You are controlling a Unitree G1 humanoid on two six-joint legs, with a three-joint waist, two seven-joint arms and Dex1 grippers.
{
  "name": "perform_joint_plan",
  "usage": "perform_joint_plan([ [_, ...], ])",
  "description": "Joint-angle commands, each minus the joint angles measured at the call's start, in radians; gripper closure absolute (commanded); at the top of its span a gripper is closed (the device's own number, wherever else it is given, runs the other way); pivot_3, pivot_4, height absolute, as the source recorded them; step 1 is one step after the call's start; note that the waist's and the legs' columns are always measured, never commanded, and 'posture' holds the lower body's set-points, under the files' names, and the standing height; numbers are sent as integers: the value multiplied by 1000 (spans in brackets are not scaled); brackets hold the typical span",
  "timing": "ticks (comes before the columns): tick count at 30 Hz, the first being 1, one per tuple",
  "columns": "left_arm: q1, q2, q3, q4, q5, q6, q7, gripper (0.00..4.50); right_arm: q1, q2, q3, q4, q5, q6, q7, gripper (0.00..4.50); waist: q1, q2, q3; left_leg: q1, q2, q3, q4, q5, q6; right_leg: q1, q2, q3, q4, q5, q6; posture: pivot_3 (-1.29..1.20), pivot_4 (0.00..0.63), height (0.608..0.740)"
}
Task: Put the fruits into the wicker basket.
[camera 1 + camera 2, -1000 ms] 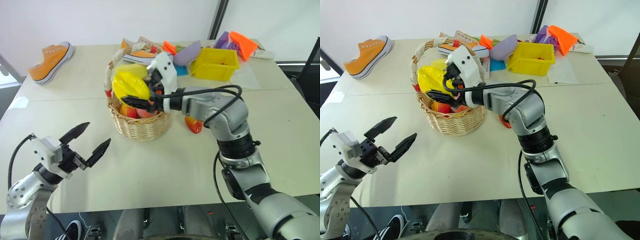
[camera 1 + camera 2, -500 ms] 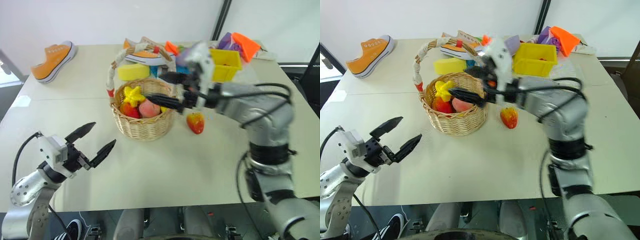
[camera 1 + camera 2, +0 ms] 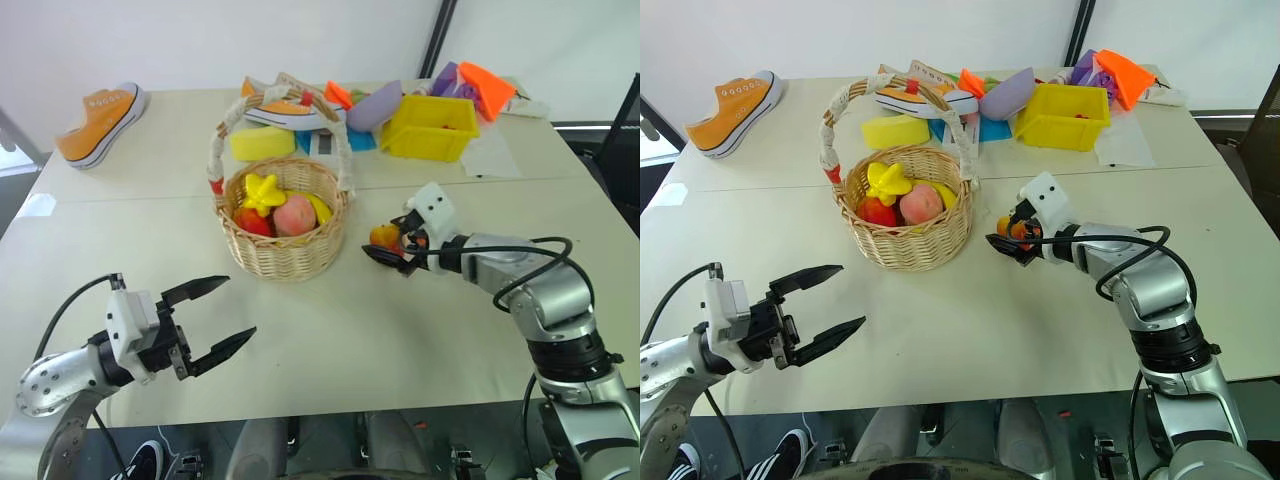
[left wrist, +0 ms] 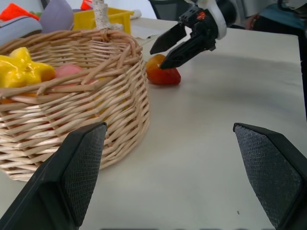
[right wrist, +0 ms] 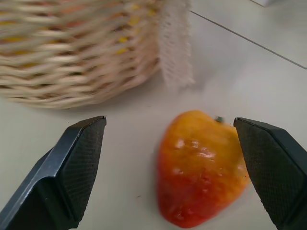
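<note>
Swinging down and away from the wicker basket (image 3: pixel 285 225), the right gripper (image 3: pixel 387 247) now sits low over the pale matte tabletop (image 3: pixel 400 330), fingers spread and empty, flanking the glossy red-orange, yellow-tinged fruit (image 5: pixel 201 165) that lies on the table just beside the basket's woven wall. A yellow ridged star fruit (image 3: pixel 262 192) rests in the basket among rounded red and peach fruits. The basket's arched handle is wrapped in white with a red end. Behind it lie a yellow sponge block (image 3: pixel 263 143), a yellow plastic bin (image 3: pixel 431 127) and an orange canvas sneaker (image 3: pixel 101 123) near the table's far-left edge. Bare table stretches in front, where the left gripper (image 3: pixel 214 320) hovers spread and empty.
</note>
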Motion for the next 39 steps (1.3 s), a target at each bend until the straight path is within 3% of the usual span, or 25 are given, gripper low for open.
perform_joint_plan([
  [1,3,4,2,-28,8,-15,-5,0,-23,-5,6,-22,-40,1,-23,52,1,0,0,0,0,0,0,0,0,0,0,0,0,0,0,0,150,740],
  [14,3,-23,-18,-48,34,-17,33,0,-44,107,-60,54,-33,202,-112,52,0,0,0,0,0,0,0,0,0,0,1,0,0,0,0,0,150,740],
  [16,-2,-23,-19,-53,38,-12,43,0,-57,130,-86,60,-27,193,-123,561,0,0,0,0,0,0,0,0,0,0,1,0,0,0,0,0,150,740],
  [18,-7,-21,-20,-58,36,-5,53,0,-68,144,-103,53,-14,198,-117,1429,0,0,0,0,0,0,0,0,0,0,1,0,1,0,0,0,150,740],
  [19,-8,-20,-20,-59,36,-3,56,0,-71,131,-94,40,-18,193,-109,1797,0,0,0,0,0,0,0,0,0,0,1,0,1,0,0,0,150,740],
  [23,-15,-14,-15,-60,28,6,65,0,-82,84,-132,-17,35,228,-48,1797,1,0,0,0,0,0,0,0,0,0,1,0,1,0,1,0,150,740],
  [29,-35,-35,26,-22,7,8,101,0,-115,-92,-191,-137,218,193,223,1797,1,0,0,0,0,0,1,0,0,1,1,0,1,0,1,0,150,740],
  [32,-45,-53,82,38,-1,-3,127,0,-200,-34,-178,-160,274,235,196,1797,-10,1,0,1,1,0,1,0,0,1,3,0,2,0,1,0,150,740],
  [35,-71,-61,146,121,9,-35,140,0,-285,107,-116,-165,305,235,146,1797,-5,0,0,3,4,-1,0,0,0,1,6,1,4,0,1,0,150,740],
  [39,-77,-64,163,151,15,-53,131,0,-380,288,-10,-49,225,149,62,1797,-6,0,0,3,5,-1,0,1,-2,0,7,1,5,0,0,0,150,740],
])
